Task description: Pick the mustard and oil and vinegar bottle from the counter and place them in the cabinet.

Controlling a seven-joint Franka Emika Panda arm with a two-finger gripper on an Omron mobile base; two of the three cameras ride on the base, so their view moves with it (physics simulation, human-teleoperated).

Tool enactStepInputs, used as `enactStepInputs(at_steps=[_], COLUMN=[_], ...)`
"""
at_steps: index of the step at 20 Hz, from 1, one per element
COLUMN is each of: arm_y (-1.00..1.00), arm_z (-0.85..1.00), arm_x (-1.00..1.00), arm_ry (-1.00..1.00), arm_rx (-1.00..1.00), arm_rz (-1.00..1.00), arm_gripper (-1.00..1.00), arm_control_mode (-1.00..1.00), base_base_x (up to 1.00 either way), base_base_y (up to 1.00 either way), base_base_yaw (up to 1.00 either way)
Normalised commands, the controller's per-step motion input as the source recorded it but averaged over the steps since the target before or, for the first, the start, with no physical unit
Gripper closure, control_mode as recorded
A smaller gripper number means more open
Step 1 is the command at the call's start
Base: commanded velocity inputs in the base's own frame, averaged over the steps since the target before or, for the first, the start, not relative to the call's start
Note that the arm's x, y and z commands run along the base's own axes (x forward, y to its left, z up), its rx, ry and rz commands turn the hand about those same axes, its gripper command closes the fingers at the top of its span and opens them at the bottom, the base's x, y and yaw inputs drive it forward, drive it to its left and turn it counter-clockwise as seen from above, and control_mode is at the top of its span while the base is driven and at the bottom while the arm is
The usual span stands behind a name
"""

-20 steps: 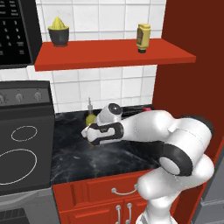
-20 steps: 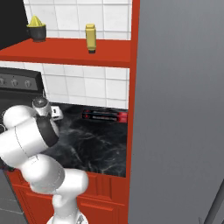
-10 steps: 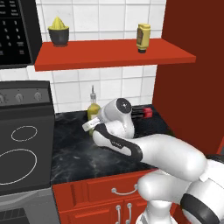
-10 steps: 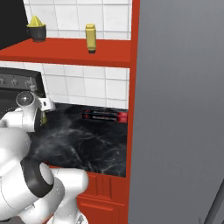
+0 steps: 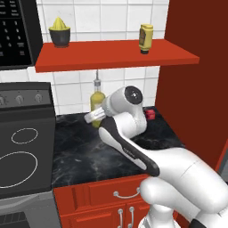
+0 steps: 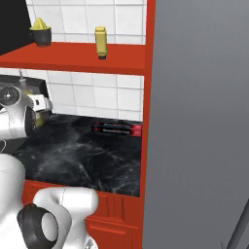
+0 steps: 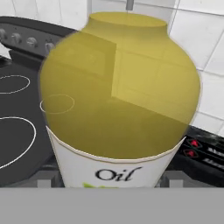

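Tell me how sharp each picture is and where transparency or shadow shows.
Hand view: oil and vinegar bottle looms close, see-through, stove rings showing through it. Left base view: crisp, flat light, soft shade under the cabinet. Right base view: sharp, faint sheen on the counter.

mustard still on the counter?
No, the mustard stands on the cabinet shelf; the oil and vinegar bottle is in the gripper, off the counter.

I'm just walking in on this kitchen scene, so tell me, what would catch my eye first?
Most striking is the white arm stretched over the black counter, its gripper closed around the oil and vinegar bottle by the tiled wall; in the hand view that bottle looms close. Above, the mustard already stands on the red cabinet shelf, with a yellow juicer at its far left.
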Motion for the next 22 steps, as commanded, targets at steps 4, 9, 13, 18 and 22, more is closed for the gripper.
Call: enactStepInputs(at_steps=[4,9,13,18,22], arm_y=[-0.17,-0.20,-0.23,-0.25,-0.27], arm_z=[0.74,0.84,0.84,0.69,0.61], arm_x=[-0.49,-0.39,-0.26,-0.13,-0.05], arm_ry=[-0.03,-0.03,-0.02,-0.02,-0.03], arm_rx=[0.00,0.00,0.00,0.00,0.00], arm_rz=[-0.01,-0.03,-0.04,-0.03,-0.03], arm_gripper=[1.00,1.00,1.00,1.00,1.00], arm_control_mode=[-1.00,-1.00,-1.00,-1.00,-1.00], base_base_x=[0.00,0.00,0.00,0.00,0.00], base_base_y=[0.00,0.00,0.00,0.00,0.00], base_base_yaw=[0.00,0.00,0.00,0.00,0.00])
